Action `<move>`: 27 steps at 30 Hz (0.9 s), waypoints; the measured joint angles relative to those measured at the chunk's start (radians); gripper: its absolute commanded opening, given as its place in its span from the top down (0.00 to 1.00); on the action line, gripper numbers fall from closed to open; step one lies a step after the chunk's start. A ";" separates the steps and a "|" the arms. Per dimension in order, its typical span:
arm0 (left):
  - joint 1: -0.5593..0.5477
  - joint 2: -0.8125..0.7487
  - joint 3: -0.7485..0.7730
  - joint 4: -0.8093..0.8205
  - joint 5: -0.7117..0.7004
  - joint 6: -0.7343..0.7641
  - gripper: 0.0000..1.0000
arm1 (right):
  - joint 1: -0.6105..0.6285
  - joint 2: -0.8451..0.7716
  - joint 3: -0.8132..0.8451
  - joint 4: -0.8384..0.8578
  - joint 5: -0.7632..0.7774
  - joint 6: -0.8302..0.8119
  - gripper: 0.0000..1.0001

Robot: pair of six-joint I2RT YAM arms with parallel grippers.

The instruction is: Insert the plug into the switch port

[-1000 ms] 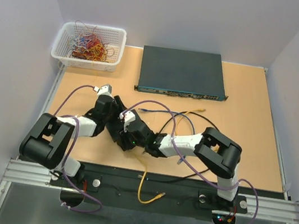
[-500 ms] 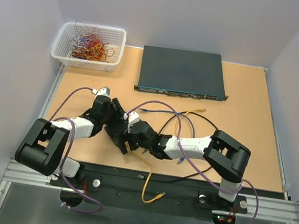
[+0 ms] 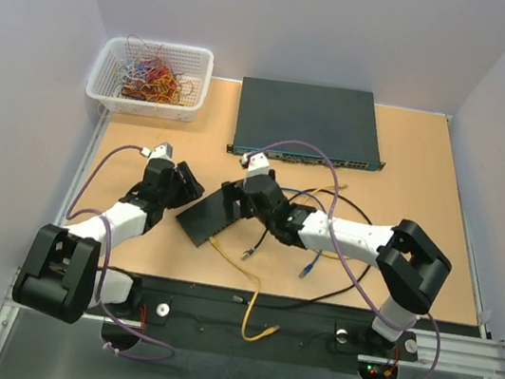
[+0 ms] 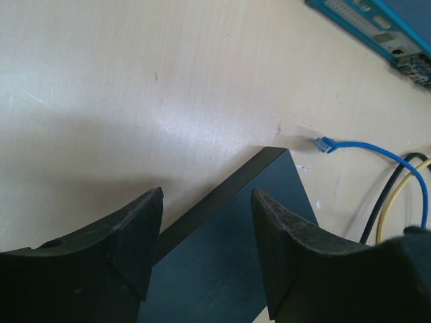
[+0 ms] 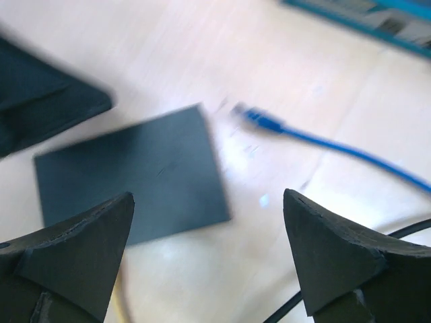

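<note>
**Top view.** The black box (image 3: 209, 219) lies flat on the table (image 3: 418, 235). My left gripper (image 3: 184, 182) sits at its left corner and my right gripper (image 3: 235, 198) at its far edge. The rack switch (image 3: 309, 122) stands beyond the box, and the basket (image 3: 150, 77) beyond and to its left. A yellow cable (image 3: 252, 290) trails from the near side of the box. I cannot make out the box's sockets.

**Left wrist view.** The left gripper (image 4: 205, 232) is partly open and grasps nothing. The box (image 4: 229, 262) lies below it, one edge running between the fingers (image 4: 138, 225). The blue plug (image 4: 325, 143) rests loose on the table just beyond the box's corner.

**Right wrist view (blurred).** The right gripper (image 5: 207, 202) is likewise released and empty, above the right edge of the box (image 5: 135, 182). The blue plug (image 5: 259, 120) lies just past the box's far corner, apart from it.
</note>
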 measured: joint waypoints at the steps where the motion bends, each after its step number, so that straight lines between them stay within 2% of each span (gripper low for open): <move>1: 0.000 -0.016 0.000 -0.002 -0.007 0.003 0.34 | -0.016 0.000 0.010 -0.012 0.004 -0.001 0.04; 5: 0.006 -0.068 0.000 -0.002 -0.036 0.018 0.35 | -0.112 0.041 0.121 -0.045 0.023 -0.016 0.04; 10: 0.011 -0.109 -0.002 -0.006 -0.069 0.037 0.35 | -0.155 0.138 0.215 -0.050 0.031 -0.060 0.04; 15: 0.011 -0.155 -0.018 -0.003 -0.095 0.048 0.35 | -0.164 0.213 0.220 -0.084 0.032 -0.125 0.06; 27: 0.013 -0.155 -0.025 0.002 -0.096 0.054 0.35 | -0.173 0.316 0.238 -0.098 0.009 -0.193 0.06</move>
